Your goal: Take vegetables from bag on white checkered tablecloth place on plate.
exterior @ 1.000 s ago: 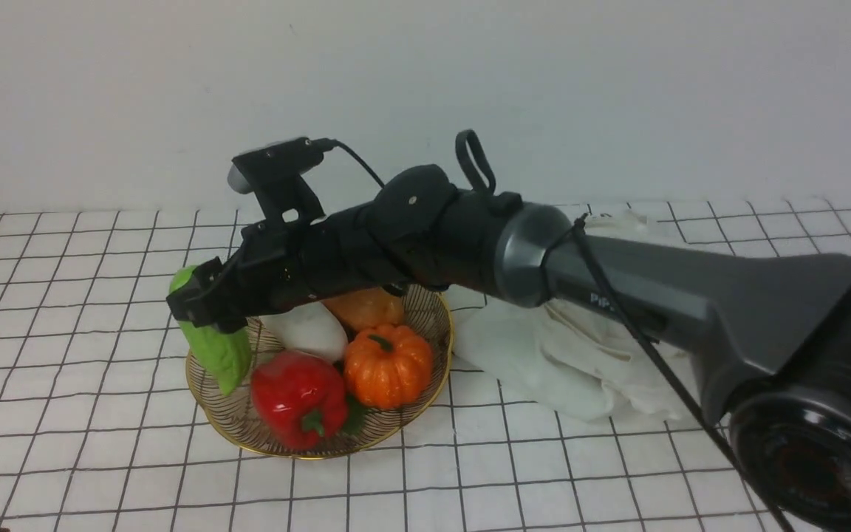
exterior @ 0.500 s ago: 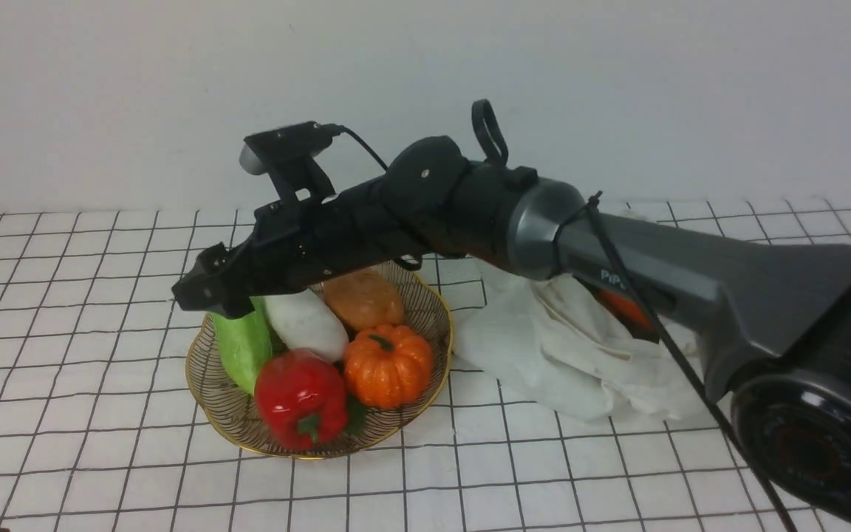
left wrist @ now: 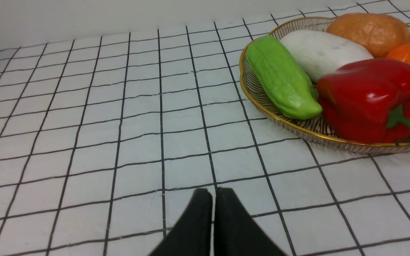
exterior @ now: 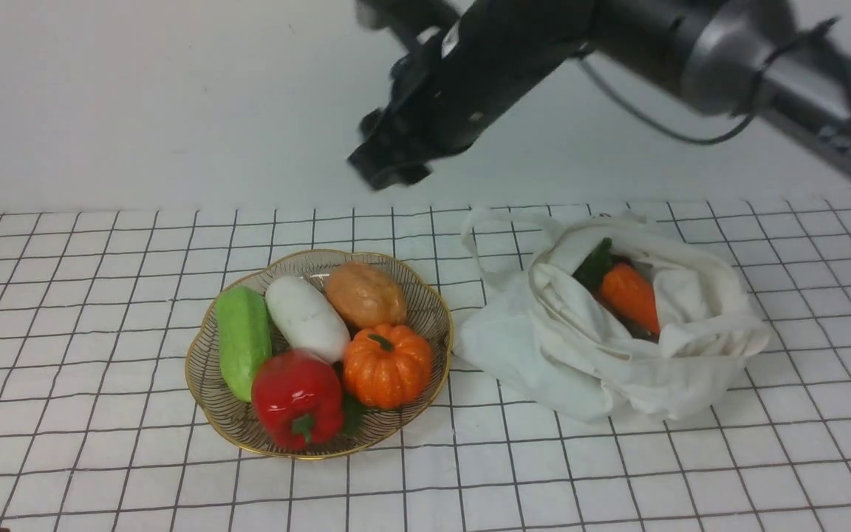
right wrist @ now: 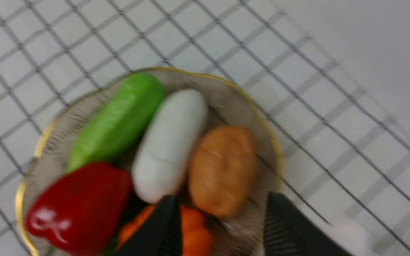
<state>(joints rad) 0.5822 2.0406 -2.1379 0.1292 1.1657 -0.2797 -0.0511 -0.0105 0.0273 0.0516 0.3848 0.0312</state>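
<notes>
Up high hangs the right gripper [right wrist: 222,199], fingers apart, the plate [exterior: 451,341] of vegetables [exterior: 387,366] well below them; left gripper [left wrist: 213,192], fingers pressed together, green cucumber [left wrist: 279,76] beyond their tips.

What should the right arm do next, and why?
Probably draw the right gripper back out of view: its jaws are open and empty, five vegetables already sit on the plate, though the carrot is still visible in the bag.
</notes>
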